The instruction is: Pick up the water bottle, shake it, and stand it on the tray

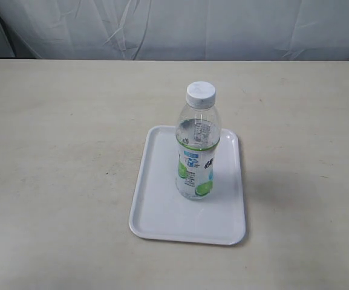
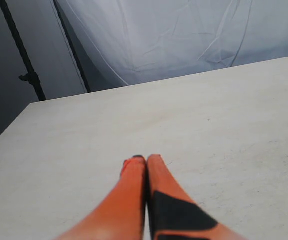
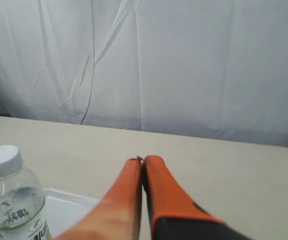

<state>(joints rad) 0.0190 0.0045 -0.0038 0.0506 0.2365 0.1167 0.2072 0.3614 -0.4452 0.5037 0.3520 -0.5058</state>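
Note:
The water bottle [image 1: 196, 145], clear with a white cap and a lime label, stands upright on the white tray [image 1: 162, 211] in the middle of the table. Neither arm shows in the exterior view. In the right wrist view the bottle [image 3: 11, 200] and a strip of the tray [image 3: 69, 205] lie beside my right gripper [image 3: 143, 160], whose orange fingers are pressed together on nothing, apart from the bottle. My left gripper [image 2: 144, 158] is shut too, empty, over bare tabletop; no bottle or tray shows in its view.
The beige table [image 1: 53, 151] runs back to a white cloth backdrop [image 1: 222, 27]. A dark stand pole [image 2: 21, 55] rises beyond the table's corner in the left wrist view.

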